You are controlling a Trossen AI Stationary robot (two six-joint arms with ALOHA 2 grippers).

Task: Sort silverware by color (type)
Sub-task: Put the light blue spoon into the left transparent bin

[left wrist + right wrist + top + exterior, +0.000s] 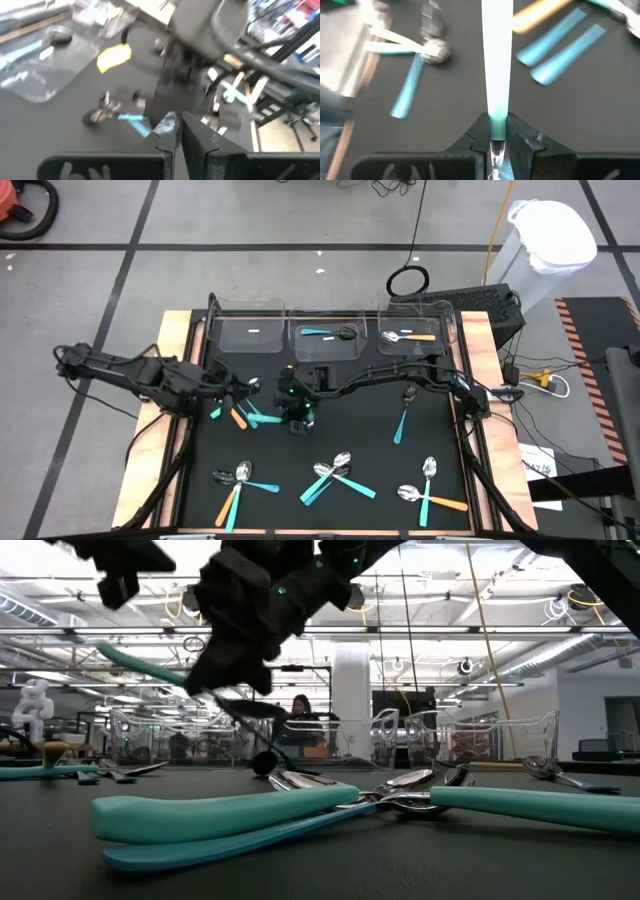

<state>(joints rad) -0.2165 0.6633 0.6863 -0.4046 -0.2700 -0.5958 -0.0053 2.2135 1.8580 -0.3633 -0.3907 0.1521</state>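
Black matting covers the worktop (440, 440), with three clear bins (250, 335) along its 12 o'clock edge.

Near the mat's centre, the right gripper (496, 145) has its jaws pinched on a teal spoon (497, 60), gripping it near the metal neck so the handle sticks straight out ahead. The low view shows that spoon lifted off the mat, slanting in the air.

At about 9 o'clock from it, the left gripper (176, 137) hangs just beside the right one, its jaws pressed together on nothing; its fingertips (167, 127) point toward the right arm's wrist.

Other silverware lies scattered: an orange, a teal and two blue pieces under the grippers, a blue spoon (404, 415) at 3 o'clock, and clusters along the 6 o'clock edge, at 7 o'clock (236, 480), at 6 o'clock (335, 475) and at 5 o'clock (428, 488). One blue-handled piece (330, 334) lies in the middle bin, an orange-handled spoon (408, 337) in the right bin.
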